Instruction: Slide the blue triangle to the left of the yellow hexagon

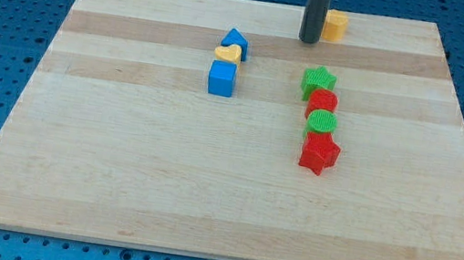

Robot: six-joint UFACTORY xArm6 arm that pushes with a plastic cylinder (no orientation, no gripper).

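While the blue triangle (235, 42) sits untouched beside the yellow heart (229, 54), the arm is at the approach stage, by my reading. Taking the yellow hexagon (334, 24) as the landmark: the tip (310, 41) stands just to its left in the view, close against it or nearly touching; I cannot tell which. The rod has no pincer, so nothing opens or closes, and it holds nothing. The triangle lies well to the hexagon's left and somewhat toward the view's bottom, with the heart touching it below and the blue cube (221, 79) below that. Further toward the view's bottom from the hexagon runs a column: green star (319, 79), red cylinder (322, 101), green cylinder (321, 122), red star (319, 154). Next, I judge, the tip must circle round to the triangle's far left side and push it rightward toward the hexagon without dragging the heart along.
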